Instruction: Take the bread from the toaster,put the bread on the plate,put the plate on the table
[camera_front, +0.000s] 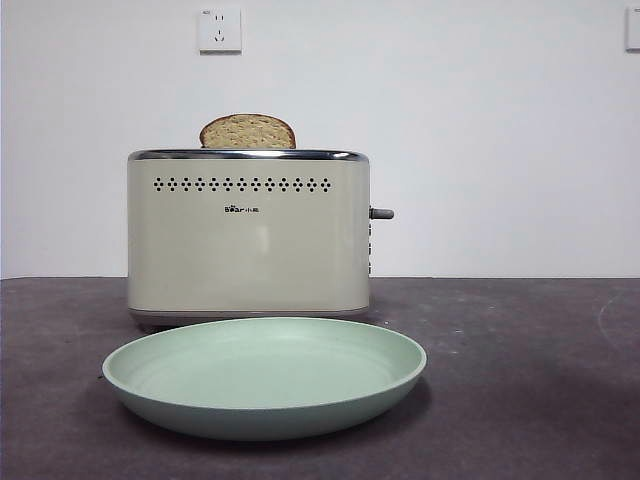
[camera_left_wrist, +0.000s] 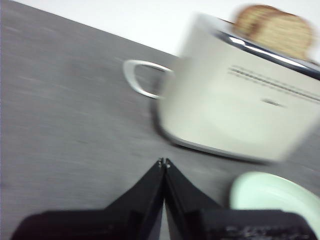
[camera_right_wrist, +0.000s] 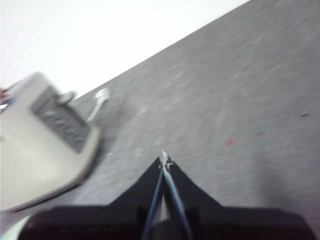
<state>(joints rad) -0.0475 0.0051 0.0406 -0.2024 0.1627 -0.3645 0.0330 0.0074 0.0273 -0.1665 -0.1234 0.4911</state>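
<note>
The cream toaster (camera_front: 248, 235) stands on the dark table (camera_front: 520, 380). The bread (camera_front: 247, 132), a pale tan speckled slice with brown crust, sticks up out of its top. The mint-green plate (camera_front: 265, 375) lies on the table right in front of the toaster. No arm shows in the front view. My left gripper (camera_left_wrist: 163, 162) is shut and empty above the table, short of the toaster (camera_left_wrist: 240, 110), with the bread (camera_left_wrist: 287, 35) and plate (camera_left_wrist: 270, 197) beyond it. My right gripper (camera_right_wrist: 164, 160) is shut and empty, off the toaster's (camera_right_wrist: 35, 145) lever side.
A darker, rounded slice (camera_left_wrist: 252, 17) stands behind the bread in the toaster. A white cable loop (camera_left_wrist: 137, 77) lies on the table beside the toaster. The grey lever (camera_front: 381, 213) sticks out of its right side. A white wall with a socket (camera_front: 219, 30) is behind.
</note>
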